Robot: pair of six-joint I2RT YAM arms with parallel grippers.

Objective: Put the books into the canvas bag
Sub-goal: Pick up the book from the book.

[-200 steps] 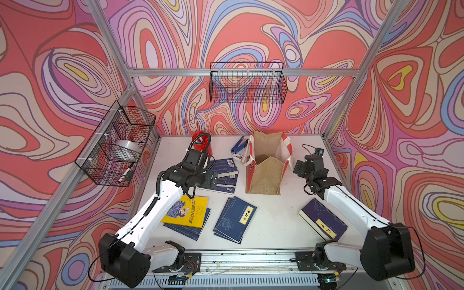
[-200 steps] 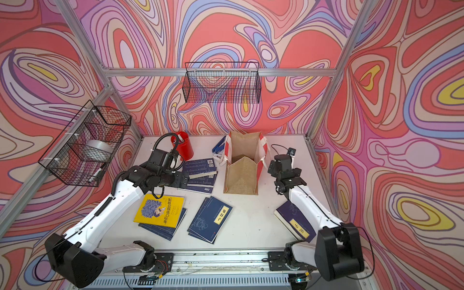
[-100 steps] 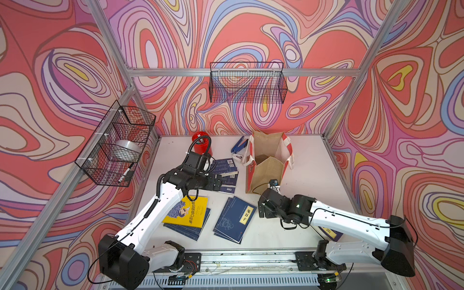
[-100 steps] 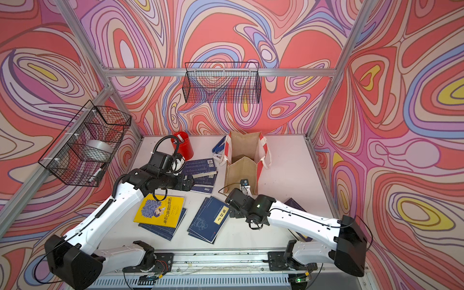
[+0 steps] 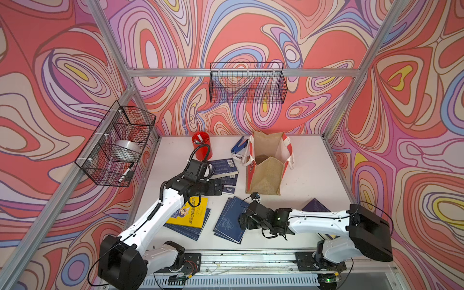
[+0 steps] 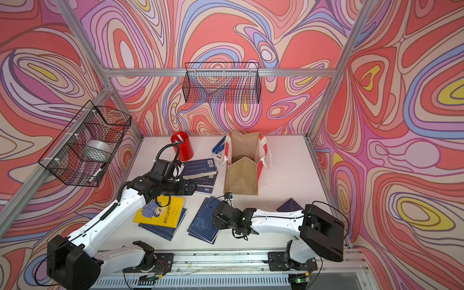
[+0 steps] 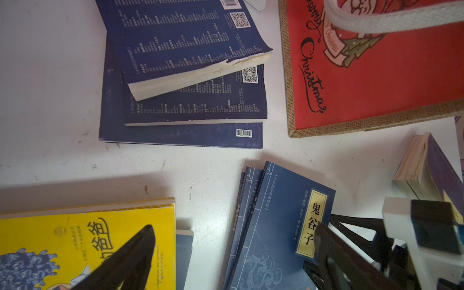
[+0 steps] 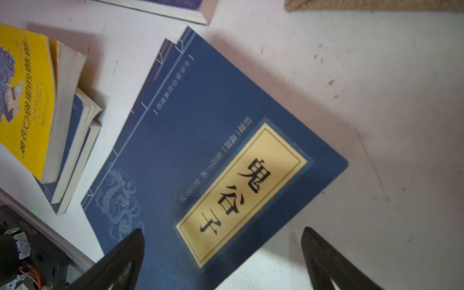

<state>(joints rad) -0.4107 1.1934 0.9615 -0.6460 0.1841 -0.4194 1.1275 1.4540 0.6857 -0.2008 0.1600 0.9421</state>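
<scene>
Four clusters of books (image 6: 203, 221) flat on the white table (image 5: 301, 175), none inside the canvas bag (image 5: 266, 173).

- Back stack (image 5: 224, 170): three navy copies, back covers up, just beside the one red pen cup (image 5: 200, 145).
- One yellow book (image 5: 190, 213) atop two navy ones, on the left half.
- Fan (image 5: 228, 221) at front centre: at least three navy copies, the topmost with a yellow title label (image 8: 241, 193).
- One lone book (image 5: 315, 204) at the right, partly hidden under the right arm.

One bag, upright with its mouth open, at back centre. Red panel turned toward the back stack, near it but apart. One blue hand tool (image 5: 238, 147) just beside the bag's far-left corner. Two wire baskets: one on the left wall (image 5: 118, 143) with a silver roll (image 5: 125, 148) inside, one on the back wall (image 5: 247, 82).

Spread wide and empty, the left gripper (image 5: 218, 188), by the near edge of the back stack. Spread wide too and grasping nothing, the right gripper (image 8: 223, 230), straddling the fan's labelled corner, one fingertip (image 8: 130, 248) over the cover and its twin over bare table. Contact with the cover impossible to judge.

Bare table right of the bag and in the strip between bag and fan. Only narrow gaps among the clusters on the left half. Near edge of the fan close to the front rail (image 5: 251, 256).
</scene>
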